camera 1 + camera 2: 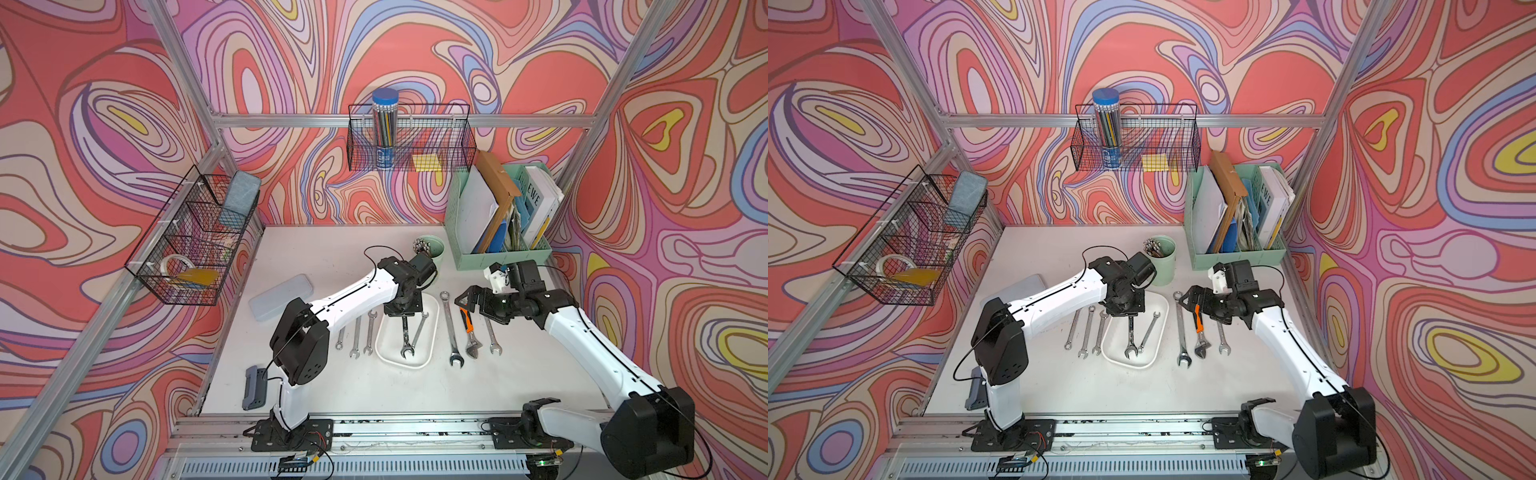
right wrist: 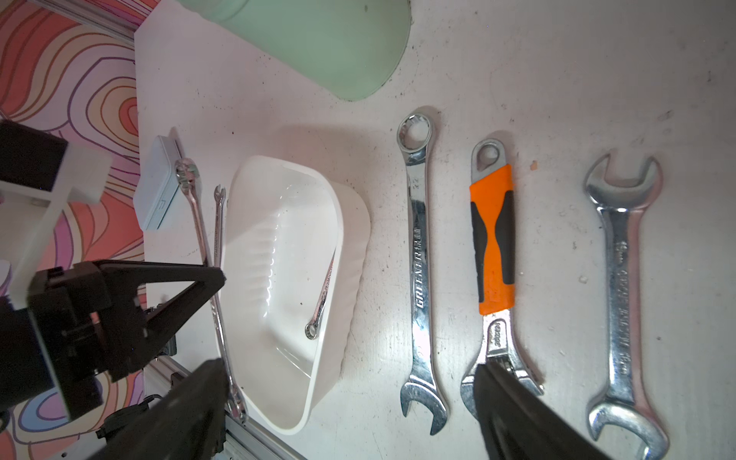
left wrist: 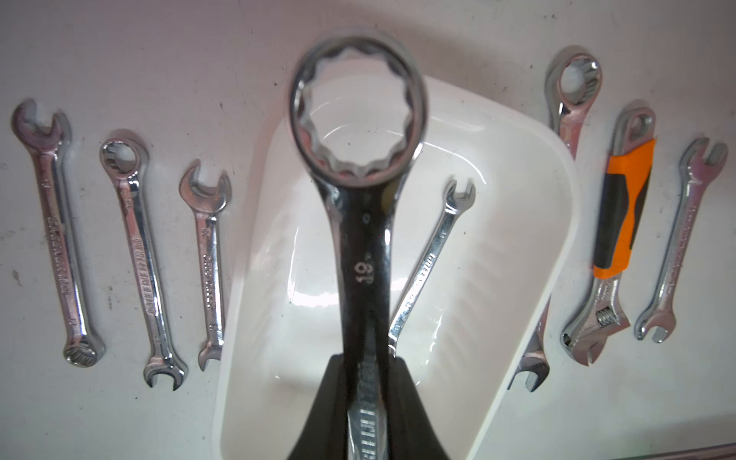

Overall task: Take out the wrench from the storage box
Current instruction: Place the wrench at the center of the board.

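Holding the big wrench [image 3: 364, 255] by its shaft, the left end effector [image 1: 401, 319] is pinched narrow on it over the white tray [image 1: 384, 353]. The wrench sits tilted: ring end raised well above the tray floor in the left wrist view, open end pointing down w/in the tray's outline in both top views. Can't tell if that tip is clear of the floor. So the grab looks done & the lift partly made, but the wrench isn't out: it hangs over the tray, not past the rim

A small wrench [image 3: 432, 259] lies flat in the tray, slanted, beside the held one & touched by neither arm. If the task means every wrench, that one is left too

The right end effector [image 1: 468, 302] is spread wide, holding nothing, hovering above the handle end of the orange-handled wrench [image 2: 492, 239], the middle tool in a row of three on the bench [image 1: 332, 386] at the tray's right. Three more wrenches [image 3: 141, 255] lie on the bench at the tray's left

Left to do, as I judge it: raise the big wrench clear of the rim, carry it sideways to a free bit of bench, prob next to one of the rows, set it down, let go
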Robot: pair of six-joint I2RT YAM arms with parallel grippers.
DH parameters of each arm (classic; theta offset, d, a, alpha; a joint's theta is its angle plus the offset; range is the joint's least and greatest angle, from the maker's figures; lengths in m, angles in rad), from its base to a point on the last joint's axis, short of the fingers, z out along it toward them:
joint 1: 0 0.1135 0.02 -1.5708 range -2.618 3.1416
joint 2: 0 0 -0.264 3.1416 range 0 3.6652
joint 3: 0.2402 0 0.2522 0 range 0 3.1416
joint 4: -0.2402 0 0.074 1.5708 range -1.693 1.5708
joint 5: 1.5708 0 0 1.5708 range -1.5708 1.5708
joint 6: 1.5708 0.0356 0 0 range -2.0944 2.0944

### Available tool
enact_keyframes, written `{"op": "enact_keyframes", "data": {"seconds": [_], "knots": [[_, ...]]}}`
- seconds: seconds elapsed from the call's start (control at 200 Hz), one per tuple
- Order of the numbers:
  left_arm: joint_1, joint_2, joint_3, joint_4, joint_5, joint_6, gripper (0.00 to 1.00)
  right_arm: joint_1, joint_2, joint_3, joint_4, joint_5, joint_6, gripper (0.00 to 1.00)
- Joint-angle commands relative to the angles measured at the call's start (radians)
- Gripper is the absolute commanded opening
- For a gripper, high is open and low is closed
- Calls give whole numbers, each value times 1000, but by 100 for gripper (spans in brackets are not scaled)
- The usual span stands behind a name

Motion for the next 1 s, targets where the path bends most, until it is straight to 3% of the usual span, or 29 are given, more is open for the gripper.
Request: {"op": "enact_keyframes", "data": {"seconds": [0.0, 0.581, 0.996], "knots": [[36, -66, 4, -86, -37, 56, 0, -6, -5, 16, 8, -9, -2, 98], [329, -272, -345, -24, -116, 314, 0, -7, 9, 34, -9, -11, -2, 98], [528, -174, -473, 125, -106, 507, 0, -7, 36, 33, -4, -7, 13, 98]]}}
